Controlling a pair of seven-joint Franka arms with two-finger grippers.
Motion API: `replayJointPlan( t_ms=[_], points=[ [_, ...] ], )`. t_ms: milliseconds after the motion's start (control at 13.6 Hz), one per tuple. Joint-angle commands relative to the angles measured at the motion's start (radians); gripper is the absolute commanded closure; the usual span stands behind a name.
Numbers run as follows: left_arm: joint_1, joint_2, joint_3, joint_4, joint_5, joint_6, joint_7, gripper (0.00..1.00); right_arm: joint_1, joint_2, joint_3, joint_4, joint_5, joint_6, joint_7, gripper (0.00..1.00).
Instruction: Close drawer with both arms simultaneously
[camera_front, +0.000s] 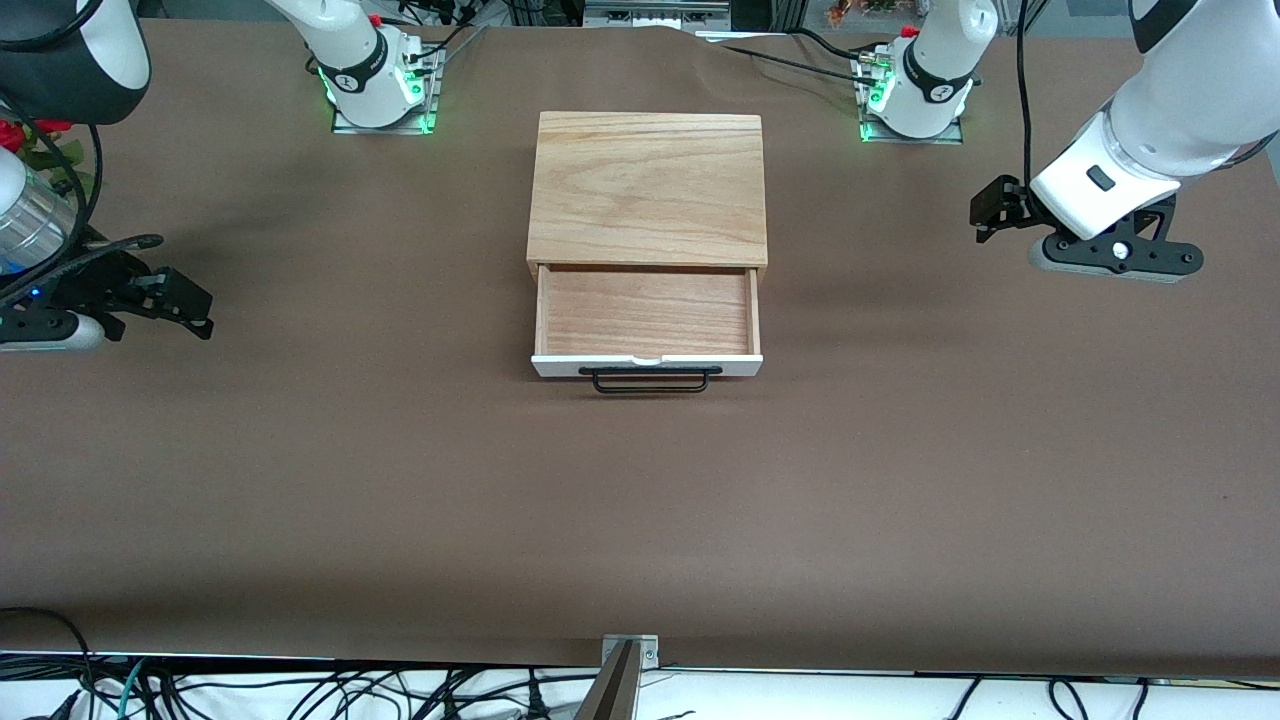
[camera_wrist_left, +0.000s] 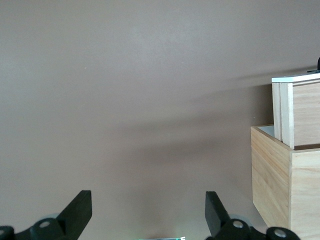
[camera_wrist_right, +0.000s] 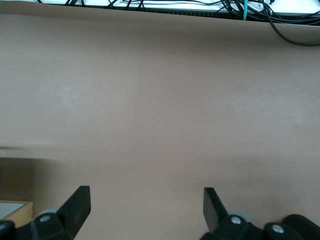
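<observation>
The counter (camera_front: 300, 480) is covered by a plain brown sheet and fills almost the whole front view. In the upper middle of that frame a light wooden box (camera_front: 648, 188) is placed on it, between the two arm bases seen along the top edge. The drawer (camera_front: 647, 318) is pulled out of the box toward the front camera, so its light wooden inside is exposed. Its white front panel is turned to the camera, and the black handle (camera_front: 650, 380) is seen just below the panel, at the centre of the frame.

The left arm (camera_front: 1150, 130) comes in from the upper right corner of the front view. The left pincer (camera_front: 985, 212) is held over bare counter at the right of the frame, well apart from the drawer and level with the box. In the left wrist view its two black fingers (camera_wrist_left: 77, 212) are spread wide, nothing is held between them, and the box with the drawer is visible at the right edge of that frame.

The right arm (camera_front: 60, 60) is seen at the upper left corner of the front view. The right pincer (camera_front: 190, 305) is held over bare counter at the left edge, also well apart from the drawer. In the right wrist view its fingers (camera_wrist_right: 75, 205) are spread wide and are empty.
</observation>
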Motion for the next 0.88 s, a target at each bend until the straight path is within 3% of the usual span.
replayJointPlan(
  t_ms=[0, 808],
  points=[
    [0.001, -0.003, 0.0, 0.008, -0.008, -0.017, 0.004, 0.0, -0.001, 0.006, 0.0, 0.019, -0.002, -0.017, 0.009, 0.0],
    [0.001, -0.003, 0.0, 0.008, -0.008, -0.018, 0.006, 0.0, 0.0, 0.006, 0.0, 0.019, -0.002, -0.017, 0.011, 0.0]
  ],
)
